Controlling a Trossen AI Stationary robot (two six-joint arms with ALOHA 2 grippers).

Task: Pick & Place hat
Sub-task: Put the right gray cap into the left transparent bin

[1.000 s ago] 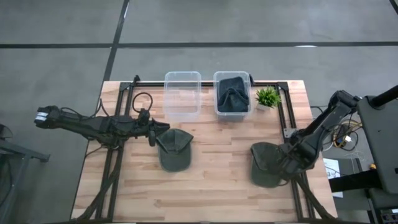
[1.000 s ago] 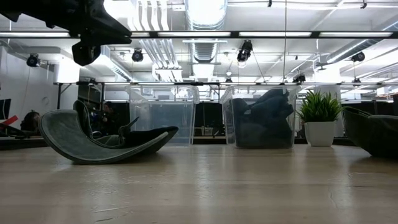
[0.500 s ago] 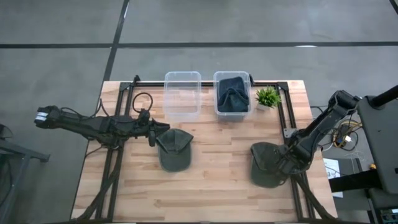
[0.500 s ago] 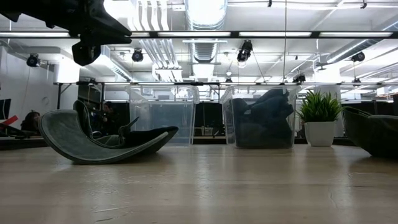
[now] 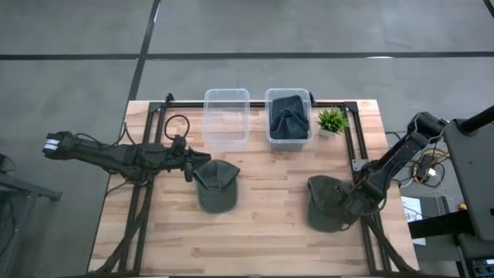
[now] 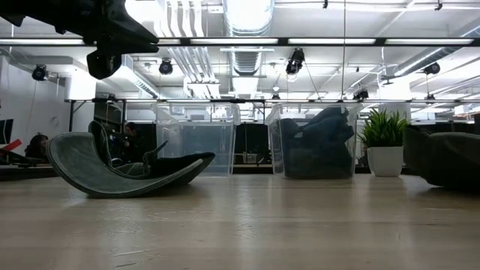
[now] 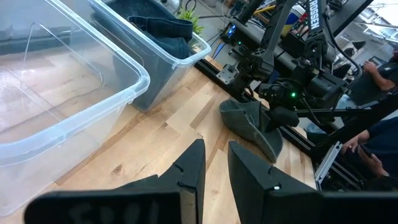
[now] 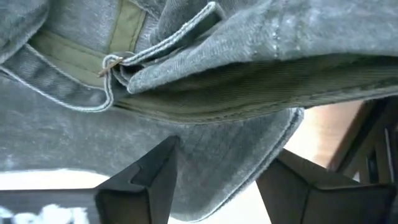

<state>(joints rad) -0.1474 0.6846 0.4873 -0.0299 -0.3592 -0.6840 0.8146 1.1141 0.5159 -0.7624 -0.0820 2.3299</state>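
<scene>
We find the left arm stretched level across the left part of the bench (image 5: 255, 239), its left pincer (image 5: 191, 167) hovering just beside the rear edge of a grey-green cap (image 5: 216, 184); in its wrist view the fingers (image 7: 189, 171) stand slightly parted with nothing between them. In the low view this cap (image 6: 124, 169) rests on the wood with its brim curled upward. Behind it, at the far edge, stands a clear bin (image 5: 226, 117) with nothing visible inside. Just beside that we note a second clear bin (image 5: 289, 118) holding a dark folded garment (image 5: 288, 114), and next to it a small potted plant (image 5: 331, 121). Toward the right side a second hat (image 5: 328, 205) lies on the bench near the black frame rail. The right pincer (image 5: 360, 198) is down at this hat's right edge. Its wrist view shows the spread fingers (image 8: 146, 180) on either side of the grey fabric and strap (image 8: 186, 74); we cannot tell whether they grip it
</scene>
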